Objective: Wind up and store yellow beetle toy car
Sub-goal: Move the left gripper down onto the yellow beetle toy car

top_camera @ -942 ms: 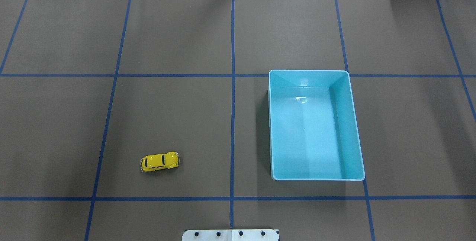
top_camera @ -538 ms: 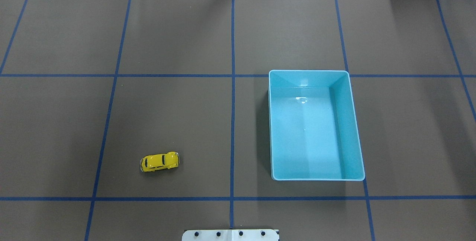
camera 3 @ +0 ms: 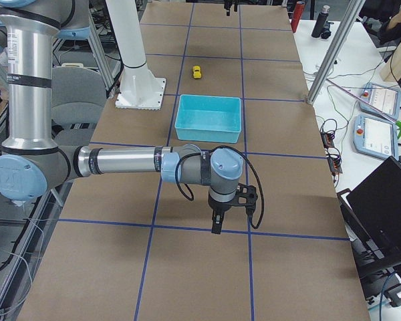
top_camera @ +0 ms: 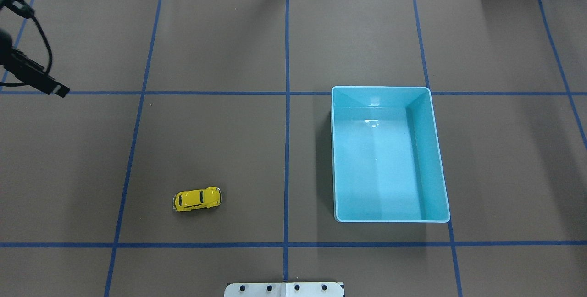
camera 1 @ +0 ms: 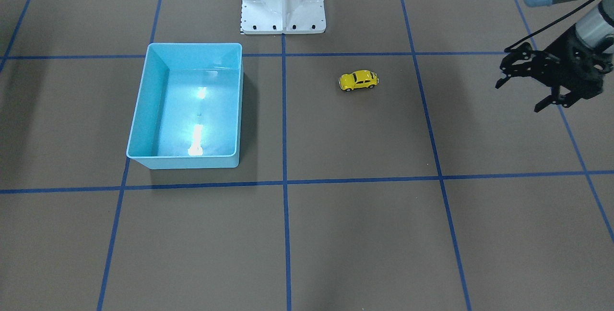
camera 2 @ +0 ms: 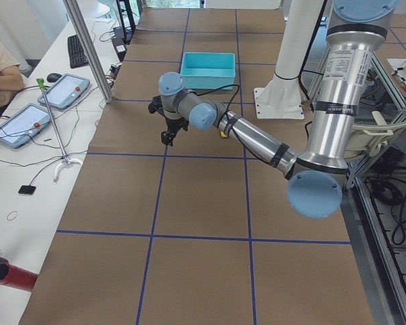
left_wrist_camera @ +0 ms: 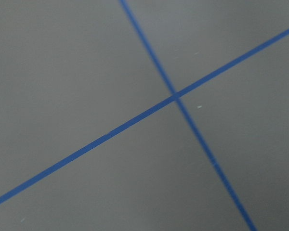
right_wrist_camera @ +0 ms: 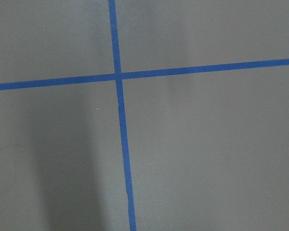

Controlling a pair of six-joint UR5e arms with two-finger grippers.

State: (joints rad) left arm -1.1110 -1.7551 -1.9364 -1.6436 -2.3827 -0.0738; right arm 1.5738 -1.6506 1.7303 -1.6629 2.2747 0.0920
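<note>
- yellow beetle toy car (top_camera: 197, 199) — lower left of the overhead view, on its wheels on the brown table (top_camera: 220, 150), inside a blue-taped square
- light blue bin (top_camera: 380, 88) right of centre, well apart from the car
- left gripper (camera 1: 520, 96) — right edge of the front-facing view, above the table, fingers spread, released, well apart from the car
- right gripper (camera 3: 216, 226) shows only in the right side view, lower centre, pointing down; released
</note>
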